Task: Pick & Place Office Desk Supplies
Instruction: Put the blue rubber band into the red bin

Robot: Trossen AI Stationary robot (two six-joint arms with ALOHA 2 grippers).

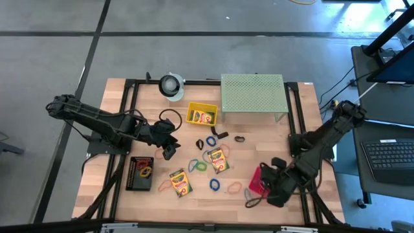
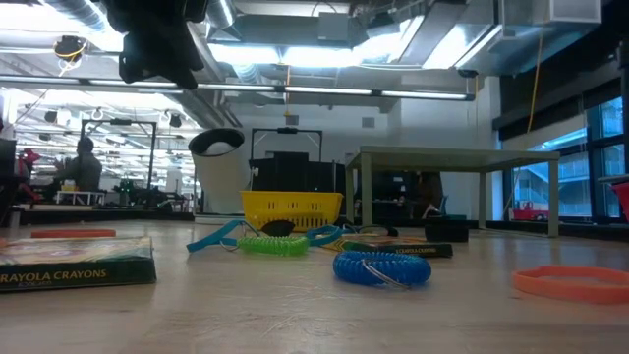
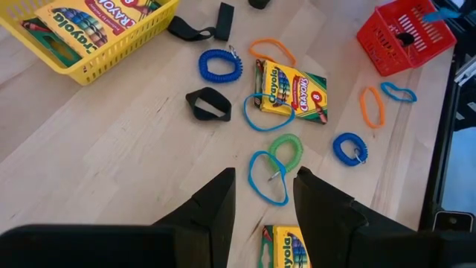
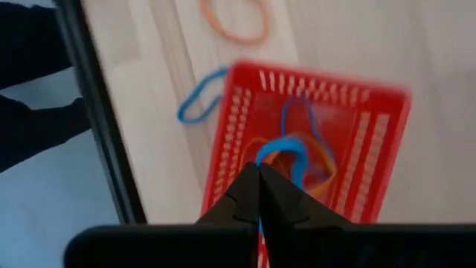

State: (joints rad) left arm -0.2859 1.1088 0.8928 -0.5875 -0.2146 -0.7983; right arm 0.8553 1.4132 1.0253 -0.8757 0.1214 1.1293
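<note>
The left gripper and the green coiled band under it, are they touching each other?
Apart. In the left wrist view the left gripper hangs open above the table, and the green coiled band lies flat beyond its fingertips.

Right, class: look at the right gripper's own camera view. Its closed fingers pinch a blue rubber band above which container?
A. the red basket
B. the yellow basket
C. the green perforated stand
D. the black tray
A: the right gripper has its fingers shut on a blue rubber band that hangs over the open red basket, which already holds other bands.
</note>
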